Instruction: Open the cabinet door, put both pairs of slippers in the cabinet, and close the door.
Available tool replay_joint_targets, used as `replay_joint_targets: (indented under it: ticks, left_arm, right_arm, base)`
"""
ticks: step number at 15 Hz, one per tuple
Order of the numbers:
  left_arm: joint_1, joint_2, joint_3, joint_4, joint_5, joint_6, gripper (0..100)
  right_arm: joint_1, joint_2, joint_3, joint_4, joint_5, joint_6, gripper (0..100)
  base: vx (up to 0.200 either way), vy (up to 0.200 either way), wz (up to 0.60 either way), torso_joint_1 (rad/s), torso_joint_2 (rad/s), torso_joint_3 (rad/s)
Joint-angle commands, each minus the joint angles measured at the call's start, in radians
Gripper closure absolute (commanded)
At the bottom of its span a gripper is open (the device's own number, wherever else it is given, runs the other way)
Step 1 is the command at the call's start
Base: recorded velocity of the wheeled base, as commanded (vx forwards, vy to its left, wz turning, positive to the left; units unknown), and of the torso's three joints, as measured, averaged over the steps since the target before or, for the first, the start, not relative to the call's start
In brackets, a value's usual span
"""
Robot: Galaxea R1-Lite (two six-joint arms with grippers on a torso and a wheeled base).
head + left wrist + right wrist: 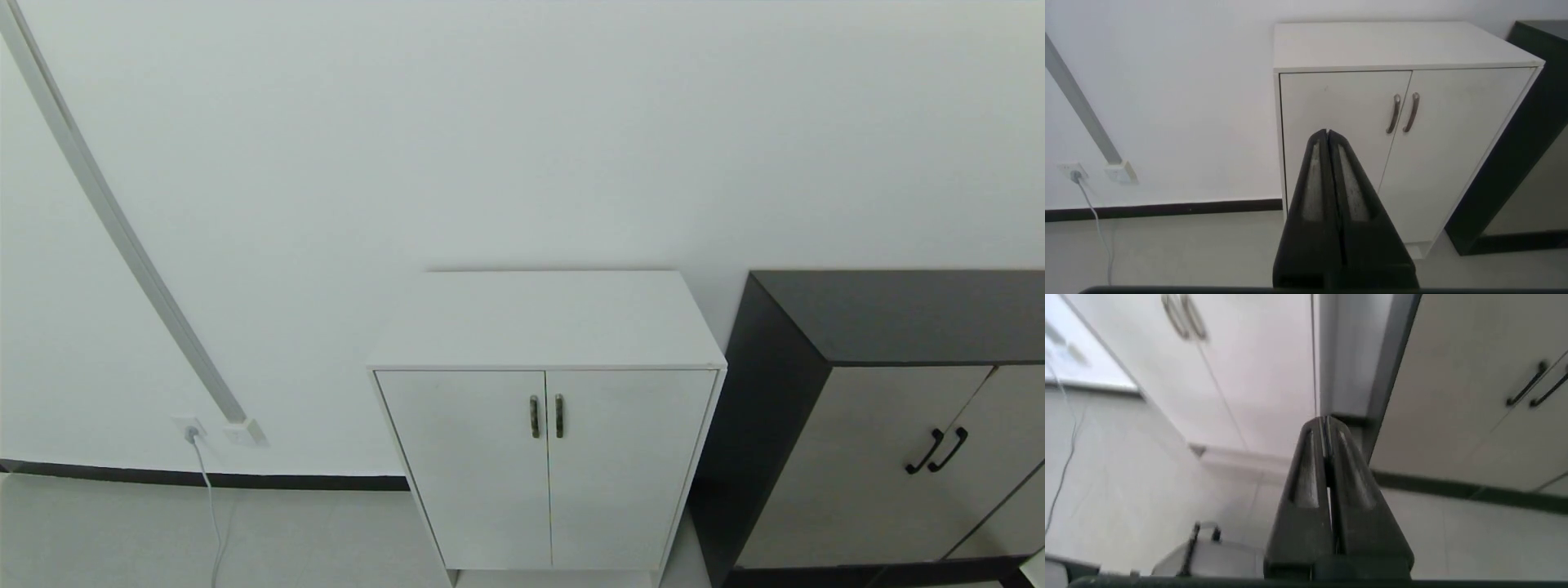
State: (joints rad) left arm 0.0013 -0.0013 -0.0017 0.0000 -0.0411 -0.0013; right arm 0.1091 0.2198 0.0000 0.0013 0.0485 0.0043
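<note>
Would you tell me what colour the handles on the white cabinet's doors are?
The handles are a dark bronze-grey, clearest in the head view.

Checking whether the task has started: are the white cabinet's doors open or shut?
Shut. On the white cabinet, both doors lie flush with the frame, handles side by side at the closed middle seam.

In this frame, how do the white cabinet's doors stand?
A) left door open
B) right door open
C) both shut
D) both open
C: the white cabinet is flush across its front, its handles side by side at the middle seam.
</note>
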Motion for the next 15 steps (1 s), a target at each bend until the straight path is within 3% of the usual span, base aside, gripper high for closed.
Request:
replay_joint_targets:
  ticks: [1,3,7,12,15]
  left_arm:
    - [0.0,0.001,0.0,0.0,0.0,0.0,100]
    - [0.002,0.001,0.0,0.0,0.0,0.0,100]
    - [0.002,0.001,0.0,0.0,0.0,0.0,100]
    - [0.0,0.001,0.0,0.0,0.0,0.003,100]
    - [0.0,0.001,0.002,0.0,0.0,0.003,100]
  right_arm:
    - [-0.022,-0.123,-0.002,0.0,-0.012,-0.001,100]
    - [-0.025,-0.122,-0.002,0.0,-0.042,0.0,100]
    - [-0.112,-0.186,-0.002,0.002,-0.05,-0.006,100]
    - [-0.112,-0.22,0.0,-0.01,-0.139,0.094,100]
    - [-0.112,-0.22,0.0,-0.012,-0.139,0.094,100]
  base:
    - [0.0,0.0,0.0,0.0,0.0,0.0]
    - [0.0,0.0,0.0,0.0,0.0,0.0]
    - [0.0,0.0,0.0,0.0,0.0,0.0]
    - [0.0,0.0,0.0,0.0,0.0,0.0]
    - [0.0,0.0,0.0,0.0,0.0,0.0]
